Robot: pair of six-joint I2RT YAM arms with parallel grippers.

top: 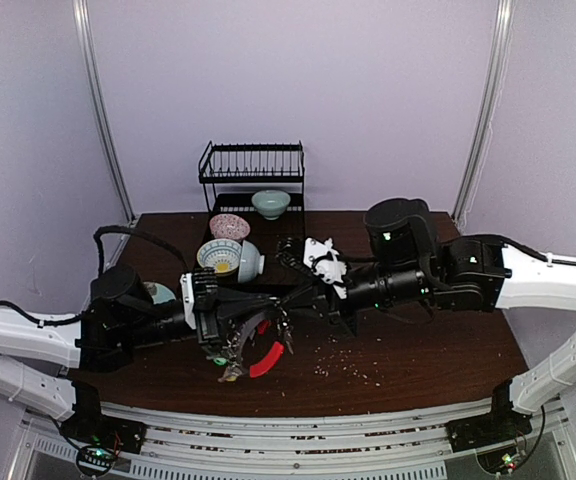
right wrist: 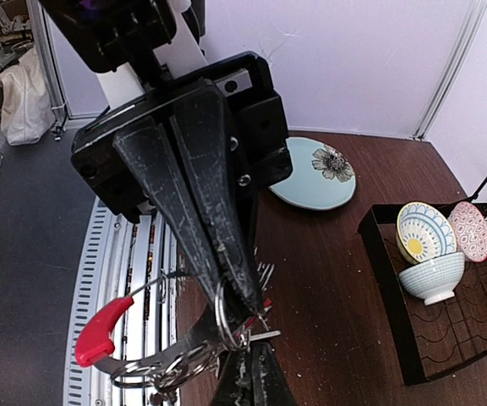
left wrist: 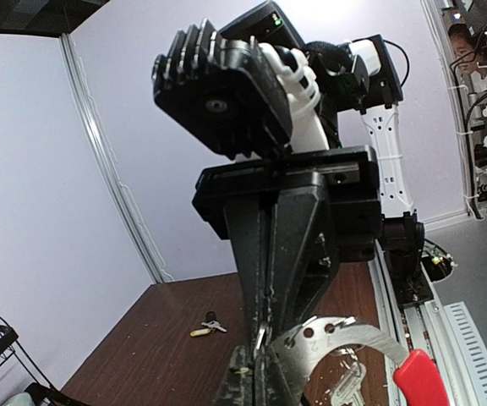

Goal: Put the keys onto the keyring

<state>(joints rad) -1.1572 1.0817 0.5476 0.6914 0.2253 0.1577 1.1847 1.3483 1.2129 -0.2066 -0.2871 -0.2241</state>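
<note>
Two grippers meet at table's near centre. Left gripper (left wrist: 252, 385) clamped on keyring (left wrist: 349, 337); right gripper (right wrist: 242, 309) pinched closed at ring, contents unclear. Threading step; next needs loose key (left wrist: 208, 326), further right.

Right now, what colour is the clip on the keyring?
The clip is red; the right wrist view shows it best.

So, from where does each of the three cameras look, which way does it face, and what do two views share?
Top external: above and behind the bases, facing down toward the back wall; both arms meet over the table.
Left wrist: on the left arm, facing the right arm; own jaws at bottom, loose keys beyond.
Right wrist: on the right arm, facing the left arm and a plate; own jaws at bottom.
Shared: both wrist views show the red clip of the keyring.
</note>
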